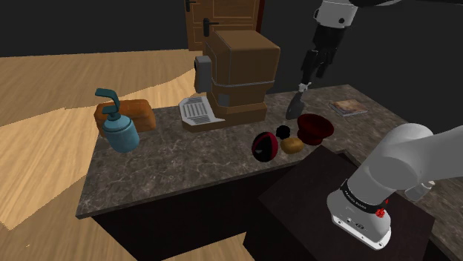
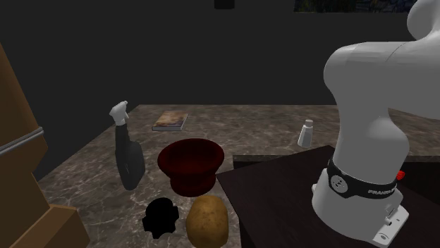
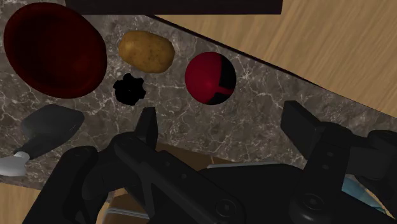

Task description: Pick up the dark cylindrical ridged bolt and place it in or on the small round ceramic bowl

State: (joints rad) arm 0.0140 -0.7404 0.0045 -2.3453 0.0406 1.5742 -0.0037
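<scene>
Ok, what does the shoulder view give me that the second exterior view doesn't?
Shoulder view adds the open gripper, a red-black ball, a teal dispenser and a door. Second exterior view adds a white shaker. Shared: bolt, bowl, potato, spray bottle, book and the arm.

On dark marbled stone countertop (image 1: 171, 170): brown potato (image 3: 146, 51) beside red-and-black ball (image 3: 210, 78); dark spray bottle with white nozzle (image 2: 128, 158) near flat book (image 2: 170, 120); farther along, teal pump dispenser (image 1: 119, 130), brown bread loaf (image 1: 141, 113), boxy brown machine (image 1: 239, 74).
</scene>
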